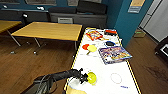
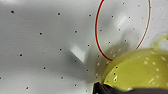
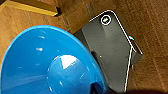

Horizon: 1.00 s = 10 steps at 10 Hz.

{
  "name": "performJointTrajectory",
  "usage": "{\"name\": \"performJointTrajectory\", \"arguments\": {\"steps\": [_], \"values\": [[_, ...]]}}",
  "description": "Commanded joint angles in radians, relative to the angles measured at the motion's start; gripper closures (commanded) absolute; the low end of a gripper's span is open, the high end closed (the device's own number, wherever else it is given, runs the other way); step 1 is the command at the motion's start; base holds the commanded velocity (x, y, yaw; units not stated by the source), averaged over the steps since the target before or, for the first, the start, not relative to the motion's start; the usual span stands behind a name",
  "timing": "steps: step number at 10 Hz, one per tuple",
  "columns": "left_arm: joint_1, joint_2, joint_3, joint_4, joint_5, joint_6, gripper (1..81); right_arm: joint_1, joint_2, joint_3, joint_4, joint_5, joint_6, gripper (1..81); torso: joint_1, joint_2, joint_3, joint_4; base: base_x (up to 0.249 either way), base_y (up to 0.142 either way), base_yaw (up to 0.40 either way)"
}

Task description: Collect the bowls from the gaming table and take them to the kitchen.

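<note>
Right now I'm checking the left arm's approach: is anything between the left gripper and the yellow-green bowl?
Nothing visible. The left gripper is right at the yellow-green bowl near the gaming table's near end; whether it grips is unclear.

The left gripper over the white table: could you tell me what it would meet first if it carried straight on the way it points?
Probably the small round yellow-green plastic bowl, already right at the left gripper; past it lies bare glossy white tabletop.
</note>
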Motion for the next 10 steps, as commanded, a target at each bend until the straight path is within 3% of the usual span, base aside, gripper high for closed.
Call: {"name": "performJointTrajectory", "arguments": {"steps": [1,4,7,10], "values": [[-0.143,0.006,0.027,0.018,0.062,-0.003,81.1,0.031,-0.041,0.008,-0.018,-0.048,0.003,81.1,0.0,0.0,0.0,0.0,0.0,0.0,0.0],[-0.157,-0.011,0.048,0.022,0.067,0.0,81.1,0.033,-0.038,0.0,-0.016,-0.05,0.003,81.1,0.0,0.0,0.0,0.0,0.0,0.0,0.0],[-0.253,-0.103,0.296,0.023,0.064,-0.008,81.1,0.031,-0.029,-0.015,-0.013,-0.064,0.004,81.1,0.0,0.0,0.0,0.0,0.0,0.0,0.0],[-0.313,-0.172,0.435,0.022,0.064,-0.042,81.1,0.034,-0.02,-0.023,-0.013,-0.065,0.003,81.1,0.0,0.0,0.0,0.0,0.0,0.0,0.0]]}}
